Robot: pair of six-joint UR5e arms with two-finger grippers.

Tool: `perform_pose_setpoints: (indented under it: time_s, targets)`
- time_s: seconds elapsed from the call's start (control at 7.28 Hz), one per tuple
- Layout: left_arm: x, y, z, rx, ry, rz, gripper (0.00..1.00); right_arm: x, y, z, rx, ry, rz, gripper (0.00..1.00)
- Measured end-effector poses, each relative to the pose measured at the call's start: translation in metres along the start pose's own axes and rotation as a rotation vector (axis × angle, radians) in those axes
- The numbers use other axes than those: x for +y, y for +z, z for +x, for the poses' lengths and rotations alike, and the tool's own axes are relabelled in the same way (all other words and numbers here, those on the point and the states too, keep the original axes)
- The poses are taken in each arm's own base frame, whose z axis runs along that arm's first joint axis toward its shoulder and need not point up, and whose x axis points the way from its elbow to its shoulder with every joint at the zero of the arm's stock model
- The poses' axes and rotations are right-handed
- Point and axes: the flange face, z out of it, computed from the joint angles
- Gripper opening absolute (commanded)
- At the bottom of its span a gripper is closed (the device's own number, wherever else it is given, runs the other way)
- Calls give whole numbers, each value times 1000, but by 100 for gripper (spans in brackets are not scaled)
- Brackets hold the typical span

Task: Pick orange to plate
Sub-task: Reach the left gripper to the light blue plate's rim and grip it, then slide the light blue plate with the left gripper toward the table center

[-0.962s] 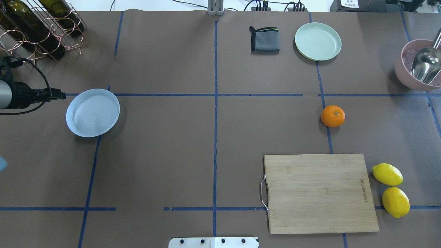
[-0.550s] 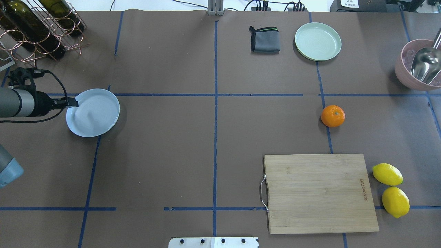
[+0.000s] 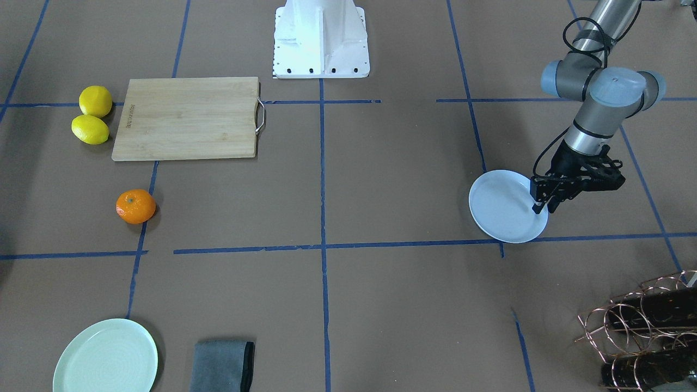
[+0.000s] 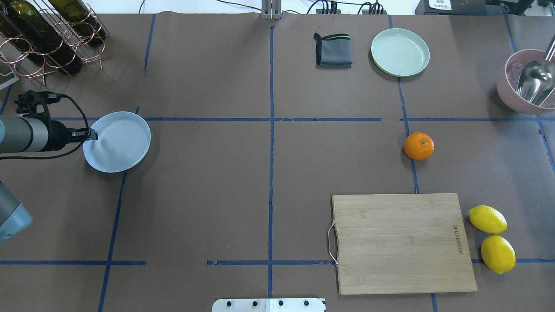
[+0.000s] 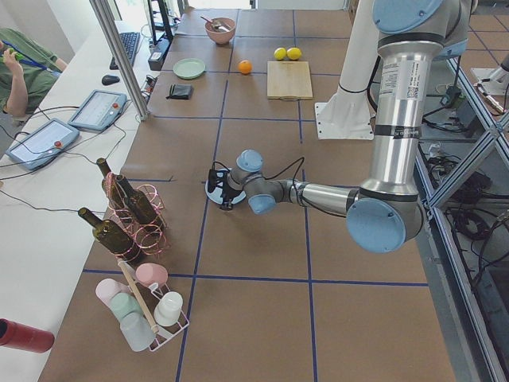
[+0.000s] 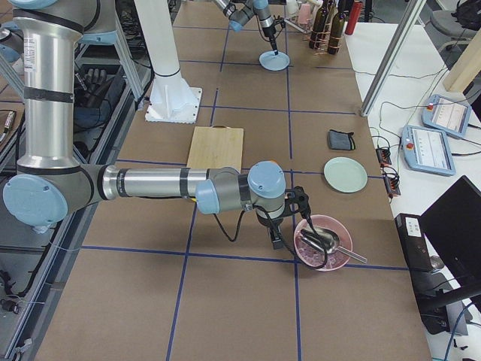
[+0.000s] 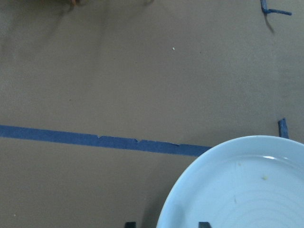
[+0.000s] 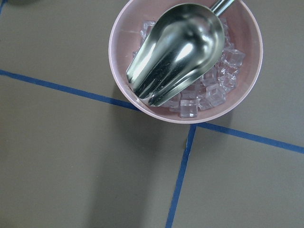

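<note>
The orange (image 4: 419, 146) lies alone on the brown paper on the right half of the table, beyond the cutting board, also visible in the front view (image 3: 135, 206). The pale bluish-white plate (image 4: 125, 147) rests flat at the far left. My left gripper (image 4: 93, 135) is at the plate's left rim, open; in the left wrist view its two fingertips (image 7: 129, 224) stand either side of the rim of the plate (image 7: 247, 190). My right gripper (image 6: 276, 239) hangs beside the pink bowl, far from the orange; I cannot tell whether it is open or shut.
A pale mint-green plate (image 4: 400, 52) and a folded grey cloth (image 4: 333, 50) lie at the back. A wooden cutting board (image 4: 401, 242) sits front right beside two lemons (image 4: 487, 219). A pink bowl (image 8: 123, 28) holds ice and a metal scoop. A wine rack (image 4: 47, 34) stands back left.
My left arm has swung in from the left edge toward the plate, bringing its fingertips to the plate's left rim. The orange and plate have not moved.
</note>
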Motion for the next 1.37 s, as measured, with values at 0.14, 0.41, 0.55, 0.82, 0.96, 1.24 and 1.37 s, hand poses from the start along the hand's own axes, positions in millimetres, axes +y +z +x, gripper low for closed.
perform_pose_setpoints:
  time_s: [0.14, 0.41, 0.55, 0.82, 0.96, 1.24, 1.37]
  targets:
    - [0, 0, 1, 0, 2, 1, 0, 0, 0, 0, 0, 0, 0, 100]
    - [0, -2, 4, 6, 5, 4, 0, 0, 0, 0, 0, 0, 0, 100]
    - [-2, -11, 15, 30, 11, 11, 0, 0, 0, 0, 0, 0, 0, 100]
    - [-12, -44, 57, 118, 30, 42, 0, -1, -1, -1, 0, -2, 2, 100]
    - [-22, -57, 89, 173, 43, 65, 0, -1, -1, -1, 0, -2, 2, 100]
    - [-27, -61, 180, 292, 93, 71, 0, 0, -1, -1, 0, -1, 1, 100]
    - [-13, -49, 232, 336, 125, 39, 0, 0, 0, 0, 0, -1, 1, 100]
